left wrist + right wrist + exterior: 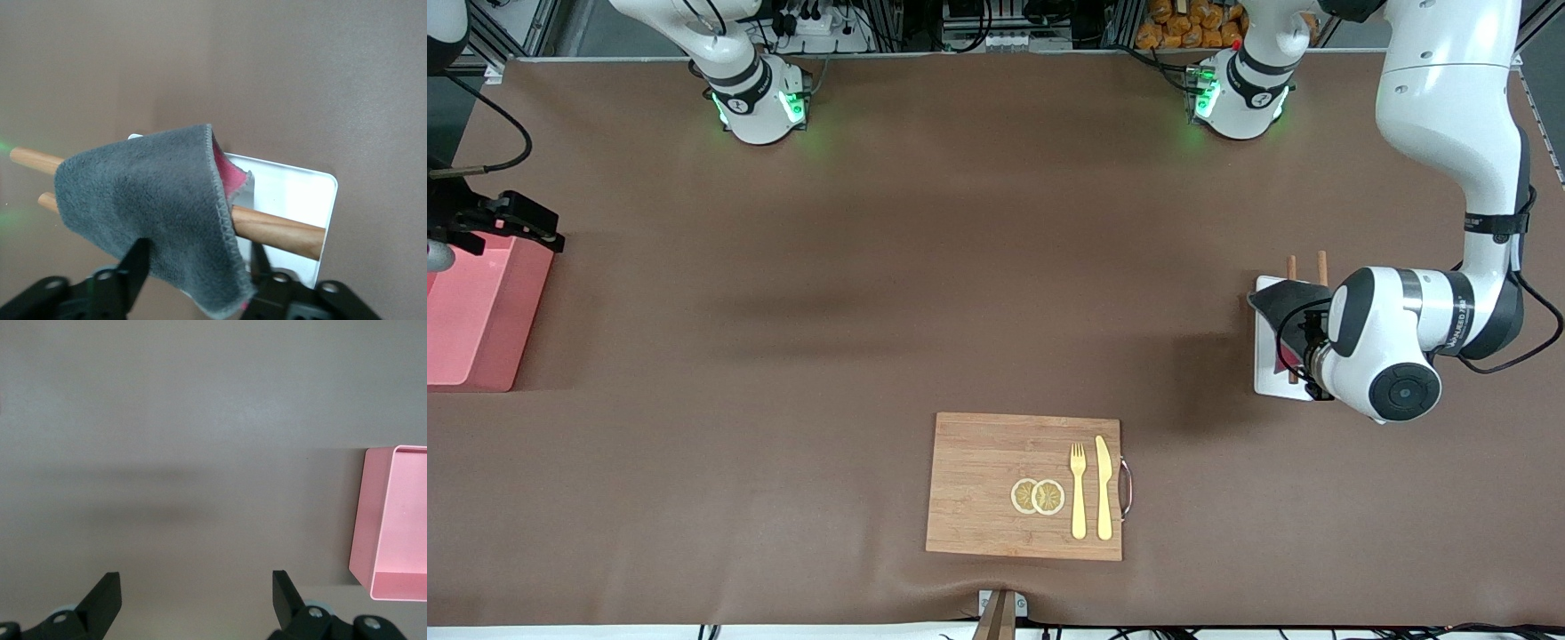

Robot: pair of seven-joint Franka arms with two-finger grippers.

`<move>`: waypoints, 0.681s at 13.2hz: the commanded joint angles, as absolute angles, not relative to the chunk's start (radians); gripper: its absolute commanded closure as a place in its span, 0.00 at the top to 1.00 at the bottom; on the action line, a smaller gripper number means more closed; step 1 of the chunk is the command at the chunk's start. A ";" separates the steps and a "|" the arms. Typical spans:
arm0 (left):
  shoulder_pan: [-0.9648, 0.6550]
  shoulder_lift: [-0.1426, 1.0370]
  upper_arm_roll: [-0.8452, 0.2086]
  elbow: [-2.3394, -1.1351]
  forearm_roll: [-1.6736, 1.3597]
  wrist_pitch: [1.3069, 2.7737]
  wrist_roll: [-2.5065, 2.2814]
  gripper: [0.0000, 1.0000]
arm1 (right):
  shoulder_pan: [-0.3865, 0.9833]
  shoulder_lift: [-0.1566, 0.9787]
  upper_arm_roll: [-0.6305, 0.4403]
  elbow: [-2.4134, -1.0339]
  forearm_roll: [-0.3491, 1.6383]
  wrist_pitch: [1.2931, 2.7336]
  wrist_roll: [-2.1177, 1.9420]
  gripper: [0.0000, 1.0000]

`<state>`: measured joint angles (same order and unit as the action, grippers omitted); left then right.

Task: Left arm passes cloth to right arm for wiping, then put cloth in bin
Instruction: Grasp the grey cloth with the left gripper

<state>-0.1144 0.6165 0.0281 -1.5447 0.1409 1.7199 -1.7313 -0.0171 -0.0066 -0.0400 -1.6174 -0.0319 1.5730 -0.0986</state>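
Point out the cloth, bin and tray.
cloth [147,207]: left wrist view, middle of its grey face.
bin [476,311]: front view, its pink inner wall.
tray [293,197]: left wrist view, bare white surface.

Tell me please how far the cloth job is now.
Nothing looks done yet. In hand: the left hand is open around the grey cloth, which lies draped over two wooden sticks on the white tray; no grasp yet. The right hand waits open beside the pink bin. Left: pick up, pass, wipe, then drop the cloth in the bin.
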 commanded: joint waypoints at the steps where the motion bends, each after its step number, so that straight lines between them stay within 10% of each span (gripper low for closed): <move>1: -0.120 0.592 0.026 -1.552 0.169 1.723 -1.747 0.00 | -0.018 -0.005 -0.038 -1.617 -0.021 1.574 -0.083 1.00; 9: -0.114 0.513 0.020 -1.548 0.169 1.684 -1.729 0.00 | -0.017 -0.008 -0.037 -1.615 -0.023 1.566 -0.083 1.00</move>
